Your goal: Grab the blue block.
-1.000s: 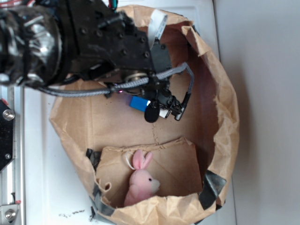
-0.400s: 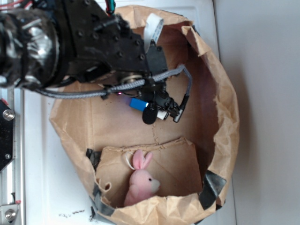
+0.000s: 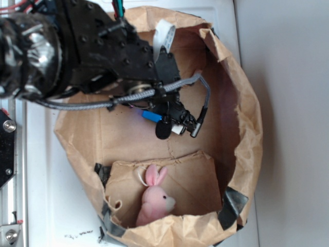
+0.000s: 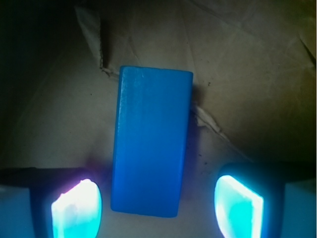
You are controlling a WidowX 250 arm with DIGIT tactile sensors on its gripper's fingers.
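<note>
Blue block, a bright, smooth, flat-faced rectangular bar, lies flat on the creased brown paper floor of a wide, crumpled brown paper bag that sits on a white tabletop. The wrist view shows nearly all of the block's top face, running lengthwise away from the camera, with its near end lying between the two glowing fingertips of the black robot gripper. Those tips stand wide apart, one on each side of the block, with bare paper visible between each pad and the block's long sides, so nothing is clamped. A torn, wrinkled seam in the paper runs under the block's far end; this detail appears only from the wrist. The exterior view gives much less of the block: just a small blue patch shows beneath the bulky black arm and its braided grey cable, which cover the rest. From there the gripper hangs low inside the bag, over its upper middle part, though its opening is hard to judge at that angle. What the exterior view adds is a pink plush bunny, resting on a raised folded paper flap in the bag's lower part, well apart from the block.
</note>
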